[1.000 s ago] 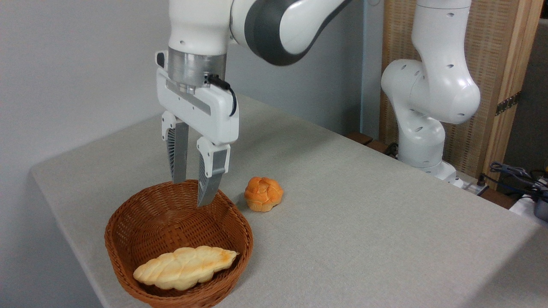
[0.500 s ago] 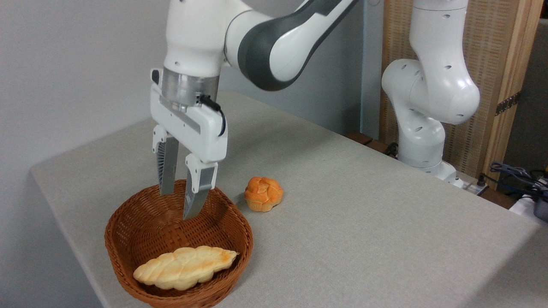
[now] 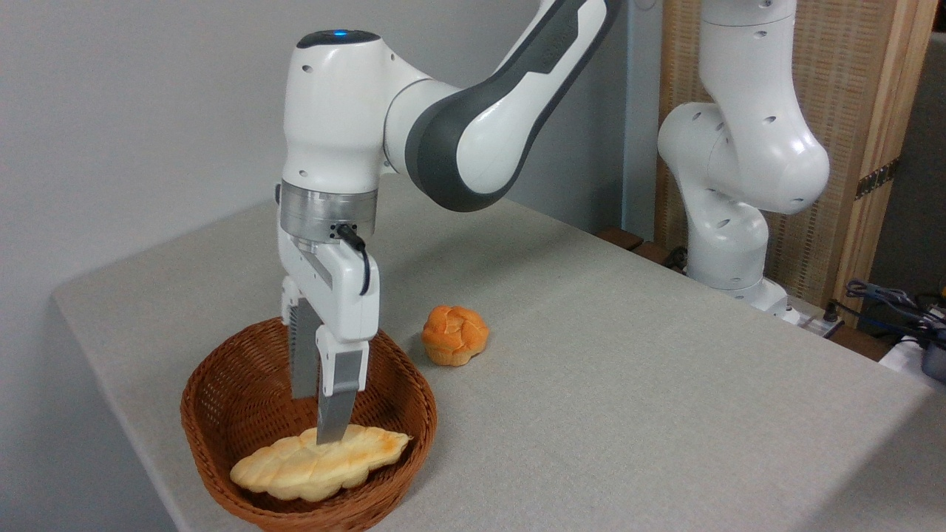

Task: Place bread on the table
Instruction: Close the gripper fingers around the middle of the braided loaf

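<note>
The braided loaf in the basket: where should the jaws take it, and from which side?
Grip the bread across its narrow width, near mid-length, coming straight down from above. It lies flat, lengthwise in the basket, whose walls block side approaches. The gripper hangs open above it.

Glossy white robot arm [image 3: 473, 125] with rounded shells, dark grey joint bands and small dark screw holes. A blue light glows on top. A silver metal ring and short black cable lead to a white gripper [image 3: 319, 417] with ribbed grey fingers [image 3: 334, 414].
</note>
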### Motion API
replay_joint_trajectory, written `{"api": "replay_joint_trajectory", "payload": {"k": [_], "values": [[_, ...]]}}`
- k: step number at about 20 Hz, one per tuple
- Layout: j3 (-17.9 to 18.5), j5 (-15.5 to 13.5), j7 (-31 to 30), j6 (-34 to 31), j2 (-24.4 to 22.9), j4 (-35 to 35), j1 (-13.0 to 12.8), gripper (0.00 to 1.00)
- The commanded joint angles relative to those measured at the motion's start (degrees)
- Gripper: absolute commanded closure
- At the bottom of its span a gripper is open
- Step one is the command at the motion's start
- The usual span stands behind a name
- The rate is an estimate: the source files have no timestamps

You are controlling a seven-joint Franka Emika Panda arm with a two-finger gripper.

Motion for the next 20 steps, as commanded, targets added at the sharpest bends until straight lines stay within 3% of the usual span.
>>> {"api": "replay_joint_trajectory", "payload": {"k": [1, 5, 10, 11, 13, 14, 20], "values": [[0.53, 4.36, 7.32, 0.6, 1.58, -0.09, 0.69, 0.0], [0.44, 11.39, 7.59, 0.86, 5.09, 0.0, 0.69, 0.0], [0.44, 12.72, 7.59, 3.76, 5.98, 0.0, 0.69, 0.0], [0.44, 12.64, 7.59, 3.76, 5.98, 0.0, 0.78, 0.05], [0.44, 12.55, 7.59, 3.76, 5.98, 0.0, 0.78, 0.34], [0.44, 12.63, 7.59, 3.76, 5.89, 0.0, 0.78, 0.38], [0.44, 12.55, 7.33, 3.5, 5.63, 0.0, 0.78, 0.42]]}}
